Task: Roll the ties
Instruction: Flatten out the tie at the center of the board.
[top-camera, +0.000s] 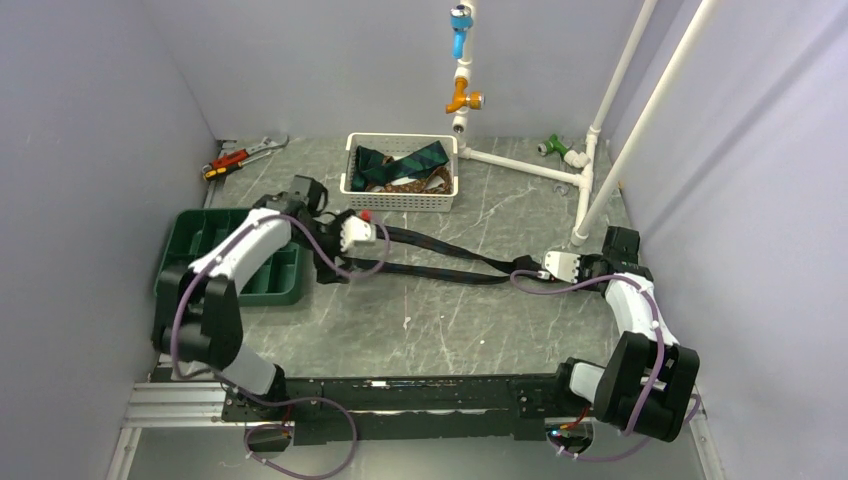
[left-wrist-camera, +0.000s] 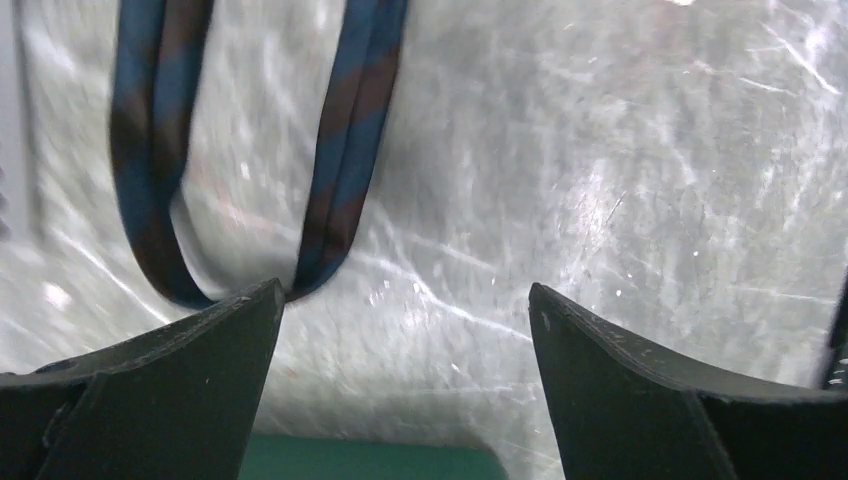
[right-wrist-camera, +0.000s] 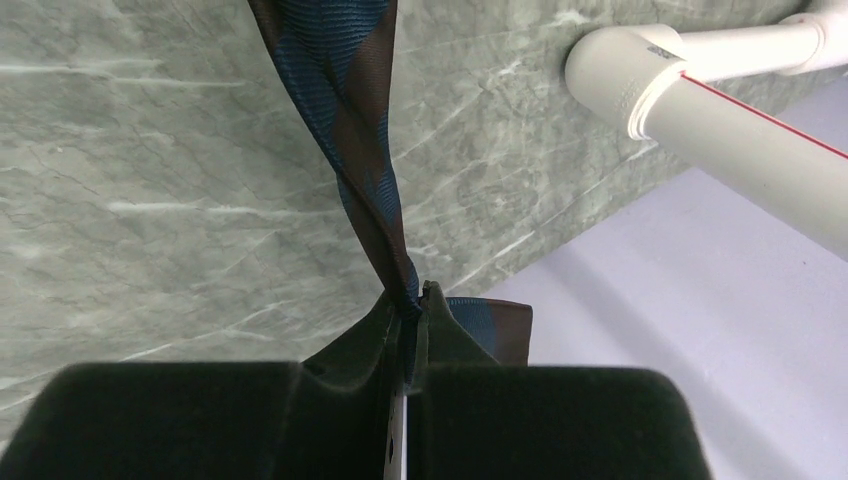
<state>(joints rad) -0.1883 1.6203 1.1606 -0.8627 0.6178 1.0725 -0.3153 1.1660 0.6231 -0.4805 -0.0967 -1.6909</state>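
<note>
- The dark green plastic tray (top-camera: 200, 240) lies behind the left fingers (left-wrist-camera: 170, 370). These fingers are spread wide above the grey marbled surface (left-wrist-camera: 620, 200) and grip nothing.
- The navy-and-brown striped fabric necktie (left-wrist-camera: 340, 170) lies doubled on the surface. Its folded bend sits right at the tip of the finger on the left of the wrist view, outside the gap, not within it. Both strands run away ahead of the fingertips toward the other arm.
- Farther beyond the left fingers, a white slotted plastic basket (top-camera: 352, 185) holds more dark green plaid ties (top-camera: 420, 155).
- The right fingers (right-wrist-camera: 300, 400) are pressed together, pinching the necktie's far end. The cloth rises twisted from the pinch, and a white plastic pipe (right-wrist-camera: 700, 95) passes ahead of them.
- No coil shows anywhere, so this looks like the set-up for the first roll, with the task barely started.
- Next, the left fingers probably need to shift sideways until the fold lies between them, close on it, then wind. The twist near the right fingers may need flattening, or the roll could skew.
</note>
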